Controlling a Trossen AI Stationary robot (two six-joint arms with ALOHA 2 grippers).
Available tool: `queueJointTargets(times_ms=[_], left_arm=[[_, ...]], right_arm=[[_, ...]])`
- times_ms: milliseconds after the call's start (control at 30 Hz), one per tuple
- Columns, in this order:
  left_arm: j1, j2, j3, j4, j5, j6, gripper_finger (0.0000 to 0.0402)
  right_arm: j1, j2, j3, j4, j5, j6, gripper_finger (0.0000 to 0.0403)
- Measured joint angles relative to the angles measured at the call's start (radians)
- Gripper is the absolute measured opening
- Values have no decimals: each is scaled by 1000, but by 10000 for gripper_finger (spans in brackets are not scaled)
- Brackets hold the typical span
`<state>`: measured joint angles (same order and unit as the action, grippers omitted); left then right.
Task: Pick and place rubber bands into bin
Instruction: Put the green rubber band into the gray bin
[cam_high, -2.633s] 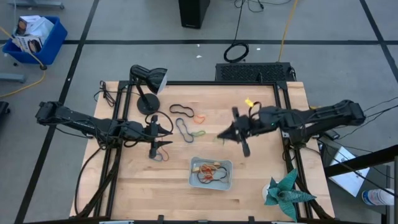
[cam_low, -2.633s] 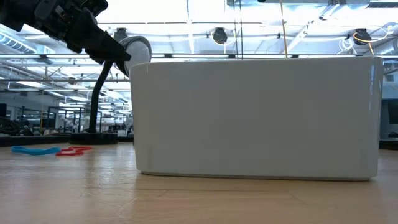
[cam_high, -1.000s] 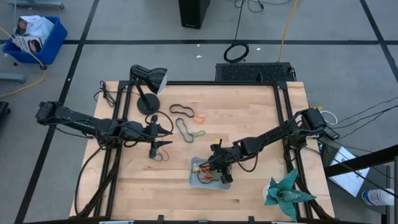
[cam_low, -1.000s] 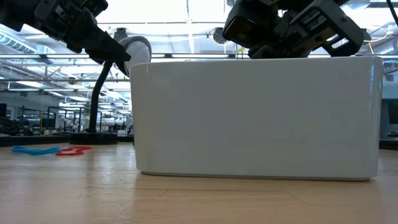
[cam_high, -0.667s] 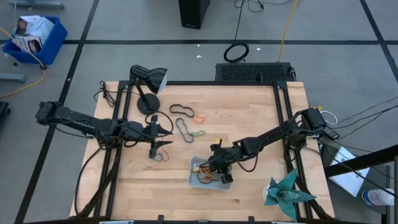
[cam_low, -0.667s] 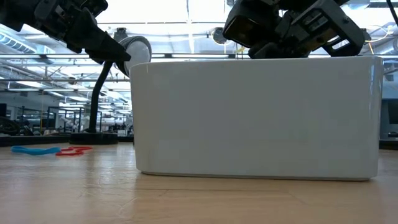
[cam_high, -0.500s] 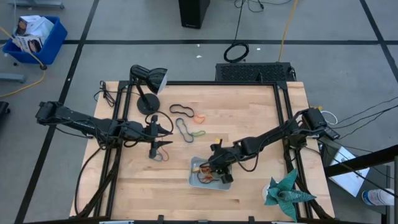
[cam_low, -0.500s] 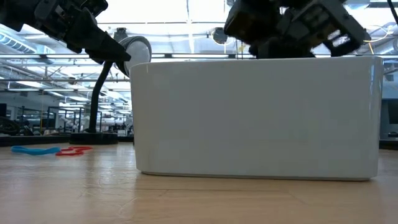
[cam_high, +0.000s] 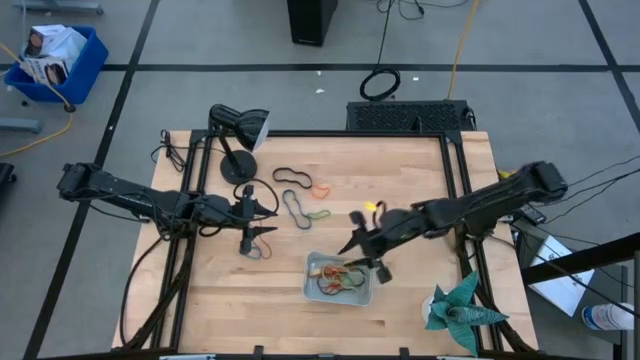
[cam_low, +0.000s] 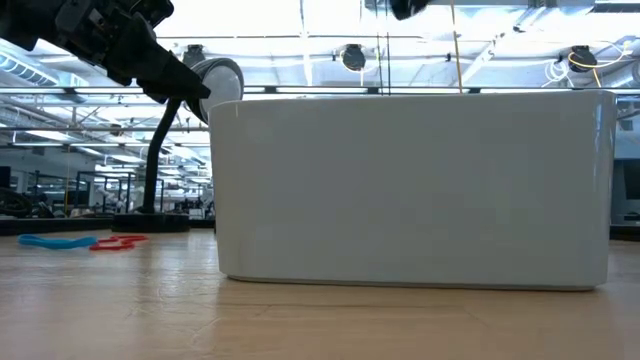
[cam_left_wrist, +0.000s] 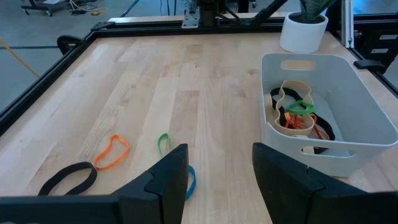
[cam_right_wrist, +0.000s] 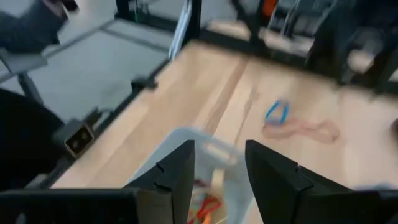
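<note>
The pale bin (cam_high: 338, 280) stands near the table's front middle and holds several rubber bands (cam_left_wrist: 297, 115) in tan, green, orange, red and black. My right gripper (cam_high: 362, 257) hangs open and empty just above the bin's far right rim; its wrist view (cam_right_wrist: 217, 168) looks down on the bin (cam_right_wrist: 186, 146). My left gripper (cam_high: 272, 221) waits open and empty left of centre. Loose bands lie flat on the table: a black loop (cam_high: 292, 177), an orange one (cam_high: 320, 187), a dark one (cam_high: 297, 208), a green one (cam_high: 318, 214), and red and blue ones (cam_high: 255, 250).
A black desk lamp (cam_high: 235, 140) stands at the far left. A white pot with a teal plant (cam_high: 458, 310) stands at the front right corner. Black rails (cam_high: 190, 250) run along the table's sides. The bin's wall (cam_low: 410, 185) fills most of the low view.
My right gripper has risen out of the bin and gone a little toward the table's far right, and its arm has lifted with it. The bands stay in the bin.
</note>
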<state>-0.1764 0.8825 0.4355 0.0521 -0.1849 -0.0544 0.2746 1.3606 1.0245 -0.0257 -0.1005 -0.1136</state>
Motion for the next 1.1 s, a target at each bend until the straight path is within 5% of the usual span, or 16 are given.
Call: queueJointTargets(times_ms=[433,1100], left_arm=[[0,0,0,0,0,-3,184],[0,0,0,-21,0,-2,184]], right_arm=[[-50,-167,0,11,76,-290,139],[-329,317,0,121,73,-258,123]])
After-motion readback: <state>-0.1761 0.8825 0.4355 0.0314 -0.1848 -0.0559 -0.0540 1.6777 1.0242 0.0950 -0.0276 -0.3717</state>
